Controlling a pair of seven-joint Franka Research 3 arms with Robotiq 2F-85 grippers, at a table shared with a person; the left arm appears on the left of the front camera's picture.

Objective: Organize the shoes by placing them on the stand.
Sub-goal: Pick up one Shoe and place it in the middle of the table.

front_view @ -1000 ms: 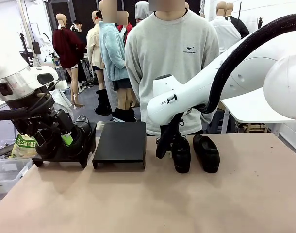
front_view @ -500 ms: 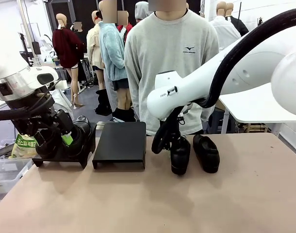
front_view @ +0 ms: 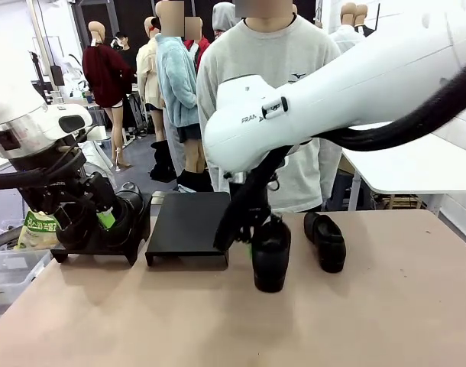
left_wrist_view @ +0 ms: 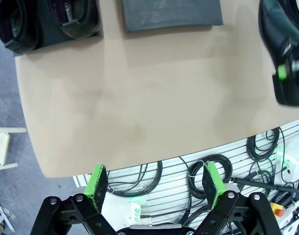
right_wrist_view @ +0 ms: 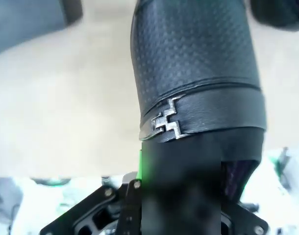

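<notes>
- The held shoe (front_view: 271, 260) hangs roughly level to the robot's right of the middle stand (front_view: 189, 222). The right jaws are clamped on its heel end. Whether its toe touches the worktop (front_view: 370, 321) I cannot tell.
- In the right wrist view, a strap with a small metal buckle (right_wrist_view: 165, 122) crosses the held shoe.
- The second shoe (front_view: 325, 241) lies flat on the worktop on the robot's right of the held shoe, apart from it.
- More black shoes (front_view: 126, 214) sit on the left stand (front_view: 95, 246), which stands just beside the middle stand.
- The left jaws are spread wide with nothing between their green pads (left_wrist_view: 98, 178), out over the worktop's near edge.
- A person in a grey sweatshirt (front_view: 271, 76) stands at the far side.
</notes>
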